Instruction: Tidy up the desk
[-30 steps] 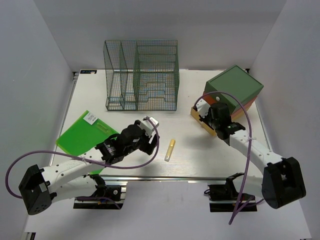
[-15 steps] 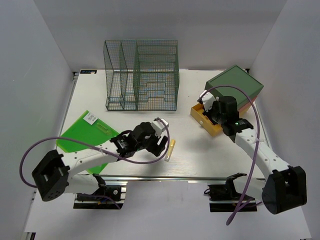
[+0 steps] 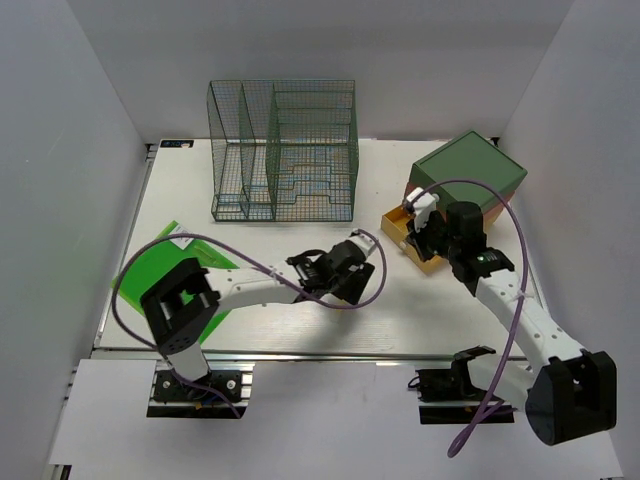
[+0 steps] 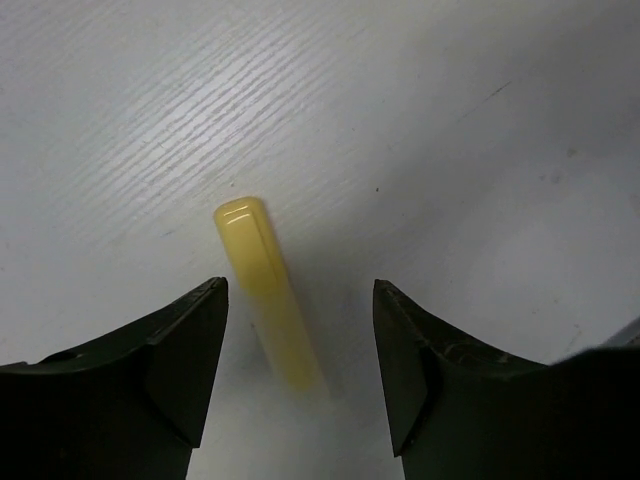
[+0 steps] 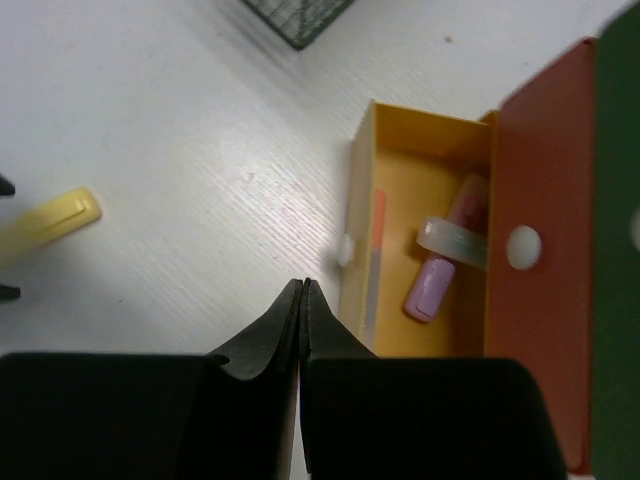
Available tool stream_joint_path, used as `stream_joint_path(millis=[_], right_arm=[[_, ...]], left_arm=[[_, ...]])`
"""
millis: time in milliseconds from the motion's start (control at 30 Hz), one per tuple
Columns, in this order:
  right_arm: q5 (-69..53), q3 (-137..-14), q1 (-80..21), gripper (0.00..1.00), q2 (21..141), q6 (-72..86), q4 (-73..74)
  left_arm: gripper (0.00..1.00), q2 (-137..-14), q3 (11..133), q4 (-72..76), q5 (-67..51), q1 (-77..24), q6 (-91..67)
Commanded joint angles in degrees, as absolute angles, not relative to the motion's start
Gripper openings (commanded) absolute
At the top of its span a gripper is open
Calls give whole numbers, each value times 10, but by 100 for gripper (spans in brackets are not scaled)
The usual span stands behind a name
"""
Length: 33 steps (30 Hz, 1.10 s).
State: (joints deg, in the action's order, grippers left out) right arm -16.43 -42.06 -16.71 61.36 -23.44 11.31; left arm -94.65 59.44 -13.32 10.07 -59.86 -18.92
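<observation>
The desk (image 3: 180,190) is a white tabletop. A short yellow stick (image 4: 265,290) lies flat on it. My left gripper (image 4: 300,290) is open and straddles the stick, which sits nearer the left finger (image 4: 180,350) and looks free of both. From above, the left gripper (image 3: 350,285) hides the stick. My right gripper (image 5: 303,285) is shut on nothing, just in front of the pulled-out yellow drawer (image 5: 400,190) and near its white knob. In the top view the right gripper (image 3: 415,243) hangs over that drawer's front. The right wrist view also shows the yellow stick (image 5: 50,222) at far left.
The yellow drawer holds a purple piece (image 5: 428,290), a clear tape ring (image 5: 452,240) and a pink item. It belongs to a green-topped box (image 3: 470,170) with an orange drawer (image 5: 535,300). A green wire rack (image 3: 285,150) stands at the back, and a green folder (image 3: 150,270) lies at left.
My left arm has swung right across the desk and now stands over the yellow stick, its jaws slightly narrower. The right gripper has closed beside the drawer.
</observation>
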Motion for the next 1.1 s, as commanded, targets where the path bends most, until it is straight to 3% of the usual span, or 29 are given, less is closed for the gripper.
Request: stream_joint_path(millis=[0, 67, 100, 167, 367, 567, 833, 933, 967, 1000, 1033, 1067], right_arm=[[-98, -410, -156, 0, 571, -192, 50], [-75, -391, -149, 22, 538, -185, 33], [-57, -385, -149, 40, 527, -184, 16], [-48, -373, -142, 43, 505, -185, 8], [-62, -367, -134, 43, 486, -185, 7], [-75, -363, -127, 44, 476, -186, 6], [-78, -353, -117, 44, 440, -181, -11], [-78, -352, -112, 44, 431, -176, -14], [-61, -350, -108, 43, 425, -168, -21], [-52, -345, -107, 38, 411, -161, -35], [-42, -341, -106, 20, 402, -156, -43], [-20, -336, -106, 9, 383, -146, -54]], left_arm=[[69, -985, 636, -191, 157, -617, -240], [66, -1003, 642, -197, 167, -622, -245], [65, -1006, 649, -201, 171, -622, -250], [63, -1021, 658, -217, 184, -622, -255], [61, -1050, 685, -257, 212, -633, -273], [43, -1061, 674, -259, 198, -633, -287], [43, -1061, 665, -259, 180, -633, -294], [31, -1046, 662, -244, 172, -633, -293], [19, -1038, 660, -236, 170, -633, -294], [14, -1028, 660, -218, 166, -633, -293], [10, -1007, 661, -207, 152, -633, -294], [5, -997, 662, -195, 145, -633, -297]])
